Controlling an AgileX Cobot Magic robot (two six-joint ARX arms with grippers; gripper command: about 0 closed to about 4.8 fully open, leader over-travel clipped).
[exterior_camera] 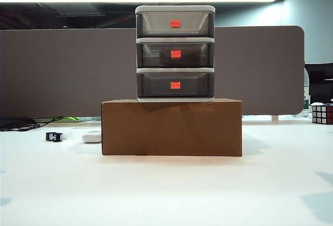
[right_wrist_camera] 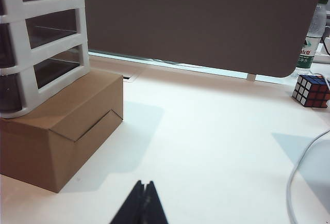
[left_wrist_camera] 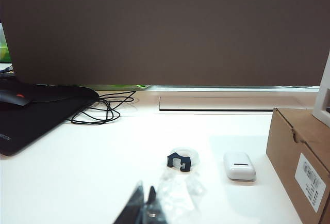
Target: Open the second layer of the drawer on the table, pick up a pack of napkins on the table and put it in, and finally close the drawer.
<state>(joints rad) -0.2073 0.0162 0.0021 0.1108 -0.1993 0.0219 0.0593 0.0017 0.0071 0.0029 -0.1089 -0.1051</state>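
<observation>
The drawer [exterior_camera: 175, 53], a white frame with three smoky grey tiers, stands on a brown cardboard box [exterior_camera: 171, 127] on the white table [exterior_camera: 166, 189]. All three tiers sit flush and closed. The second layer [exterior_camera: 151, 55] has its red-orange handle [exterior_camera: 176, 54] facing me. A dim brownish shape [exterior_camera: 191, 58] shows through its front, and may be the pack of napkins. No pack lies on the table. My left gripper [left_wrist_camera: 146, 197] is nearly shut, probably on something, low over the table left of the box. My right gripper [right_wrist_camera: 144, 185] is shut and empty, right of the box [right_wrist_camera: 62, 131] and the drawer [right_wrist_camera: 31, 43]. Neither gripper appears in the exterior view.
A black clip [left_wrist_camera: 179, 161], a white oval object [left_wrist_camera: 239, 165] and crumpled clear plastic [left_wrist_camera: 178, 192] lie left of the box. A black pad with a mouse [left_wrist_camera: 15, 98] and cables [left_wrist_camera: 103, 108] lie further left. A puzzle cube [right_wrist_camera: 311, 91], a bottle [right_wrist_camera: 309, 48] and a white cable [right_wrist_camera: 304, 172] are on the right.
</observation>
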